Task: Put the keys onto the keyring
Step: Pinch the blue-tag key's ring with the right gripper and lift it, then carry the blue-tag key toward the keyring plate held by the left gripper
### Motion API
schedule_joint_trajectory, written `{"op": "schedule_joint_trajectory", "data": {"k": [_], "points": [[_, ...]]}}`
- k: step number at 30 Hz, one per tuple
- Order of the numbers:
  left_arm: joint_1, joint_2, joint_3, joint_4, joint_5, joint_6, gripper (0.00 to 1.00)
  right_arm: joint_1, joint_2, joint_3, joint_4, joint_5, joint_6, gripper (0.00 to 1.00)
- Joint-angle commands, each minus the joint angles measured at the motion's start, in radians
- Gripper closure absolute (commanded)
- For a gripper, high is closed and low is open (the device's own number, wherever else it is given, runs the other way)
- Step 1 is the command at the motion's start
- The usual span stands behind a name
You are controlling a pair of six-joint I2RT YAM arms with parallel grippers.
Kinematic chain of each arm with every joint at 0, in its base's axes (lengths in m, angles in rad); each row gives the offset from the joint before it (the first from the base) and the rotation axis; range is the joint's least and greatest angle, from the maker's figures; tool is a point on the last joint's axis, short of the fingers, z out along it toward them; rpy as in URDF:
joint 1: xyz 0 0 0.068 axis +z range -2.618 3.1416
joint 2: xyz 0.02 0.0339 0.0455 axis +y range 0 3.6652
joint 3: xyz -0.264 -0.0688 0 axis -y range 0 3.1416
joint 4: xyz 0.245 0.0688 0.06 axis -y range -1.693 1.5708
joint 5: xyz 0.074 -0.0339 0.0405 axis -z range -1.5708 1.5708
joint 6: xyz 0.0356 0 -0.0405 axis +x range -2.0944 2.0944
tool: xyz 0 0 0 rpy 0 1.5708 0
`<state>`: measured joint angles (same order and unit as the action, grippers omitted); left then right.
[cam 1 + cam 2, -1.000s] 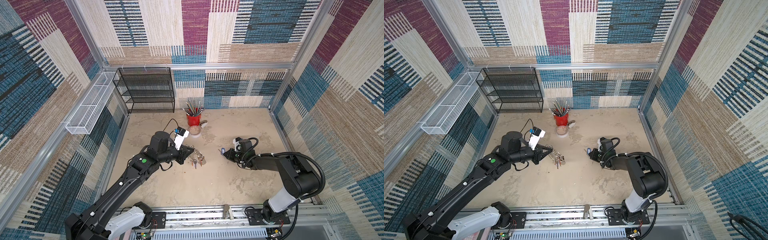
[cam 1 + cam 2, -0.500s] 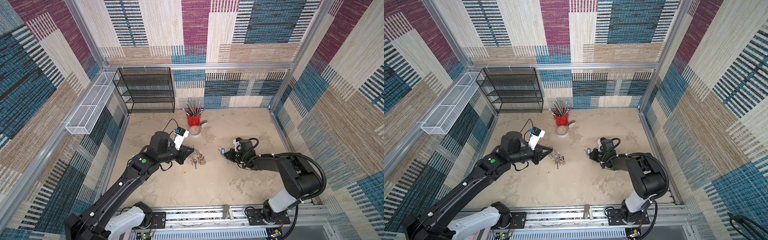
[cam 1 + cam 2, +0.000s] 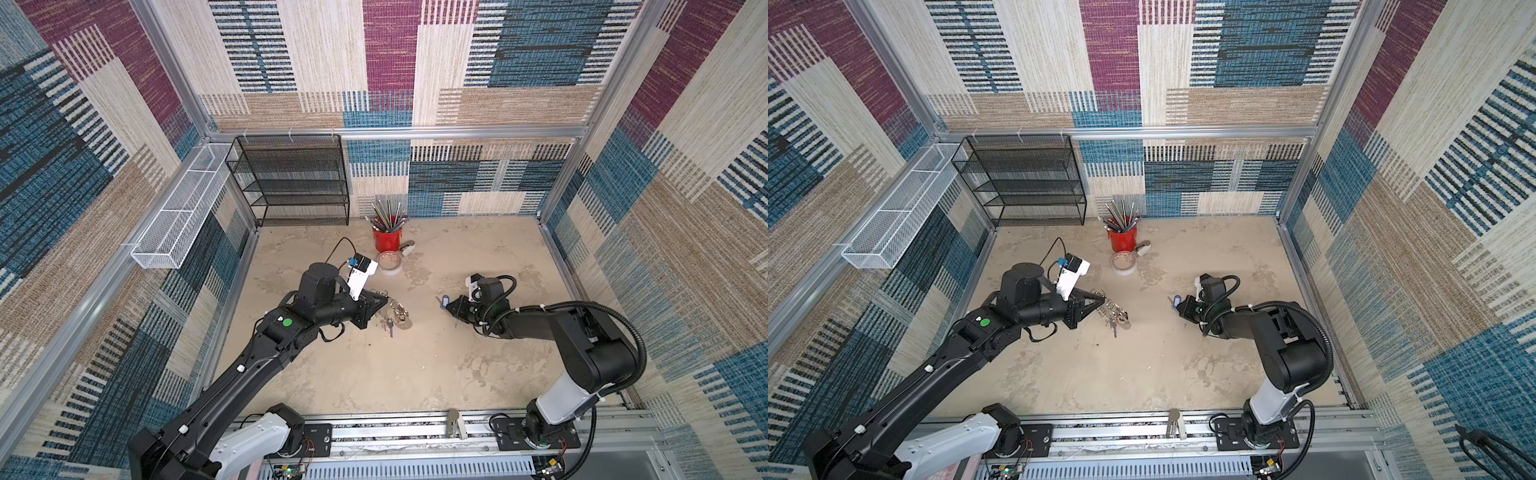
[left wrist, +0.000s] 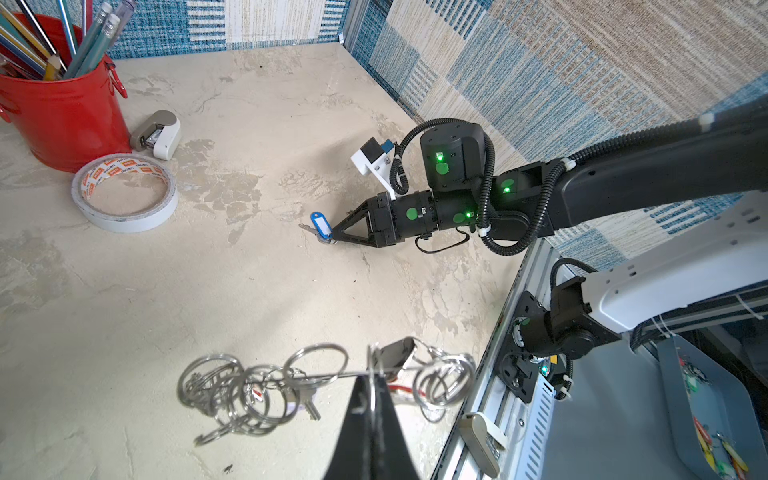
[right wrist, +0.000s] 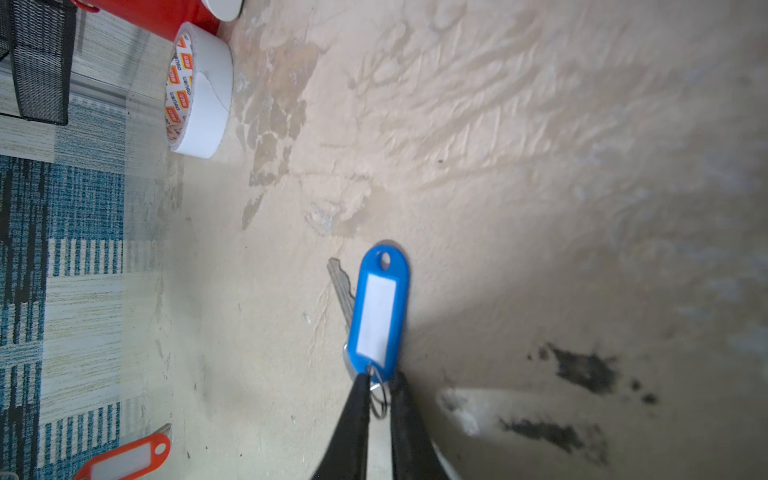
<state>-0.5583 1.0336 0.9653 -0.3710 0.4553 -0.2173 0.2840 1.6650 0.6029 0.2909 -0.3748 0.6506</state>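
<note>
left jaws: clamped tight on the keyring [image 3: 400, 321], its split rings hanging beneath | right jaws: low at the worktop [image 3: 415, 365], a slit apart astride the small ring of the blue-tagged key [image 5: 376, 311]; cannot tell if they pinch it | blue-tagged key: flat on the worktop, well apart from the keyring

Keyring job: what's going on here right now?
The left gripper is shut on the edge of the keyring, holding it with its split rings facing the other arm. The right gripper is down at the blue-tagged key on the table, with its jaws nearly closed around the key's small ring. Whether it actually grips is unclear. That key is not on the keyring yet.
</note>
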Motion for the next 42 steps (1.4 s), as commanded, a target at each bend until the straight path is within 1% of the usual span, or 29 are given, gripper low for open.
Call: {"op": "schedule_joint_trajectory", "data": {"k": [1, 5, 15, 20, 23, 30, 36, 38, 42], "points": [[0.002, -0.006, 0.012, 0.052, 0.021, -0.011, 1.00, 0.001, 0.005, 0.006, 0.030, -0.016, 0.008, 0.84], [0.001, -0.006, 0.012, 0.052, 0.021, -0.011, 1.00, 0.000, 0.015, 0.011, 0.029, -0.016, 0.011, 0.85], [0.001, -0.006, 0.012, 0.051, 0.021, -0.011, 1.00, 0.001, 0.023, 0.010, 0.038, -0.019, 0.013, 0.94], [0.001, -0.007, 0.012, 0.050, 0.022, -0.011, 1.00, 0.000, 0.029, 0.004, 0.104, -0.041, 0.019, 1.00], [0.001, -0.008, 0.012, 0.050, 0.022, -0.011, 1.00, 0.001, 0.016, 0.003, 0.146, -0.066, 0.017, 1.00], [0.002, -0.009, 0.014, 0.049, 0.016, -0.009, 1.00, 0.001, -0.117, -0.020, 0.151, -0.072, -0.045, 1.00], [0.001, -0.013, 0.018, 0.039, 0.005, 0.007, 1.00, 0.001, -0.261, -0.045, 0.203, -0.131, -0.135, 1.00], [0.001, -0.012, 0.022, 0.034, 0.001, 0.015, 1.00, 0.002, -0.317, -0.063, 0.248, -0.179, -0.158, 1.00], [0.000, -0.002, 0.035, 0.018, -0.003, 0.033, 1.00, 0.003, -0.420, -0.107, 0.375, -0.282, -0.160, 1.00]]}}
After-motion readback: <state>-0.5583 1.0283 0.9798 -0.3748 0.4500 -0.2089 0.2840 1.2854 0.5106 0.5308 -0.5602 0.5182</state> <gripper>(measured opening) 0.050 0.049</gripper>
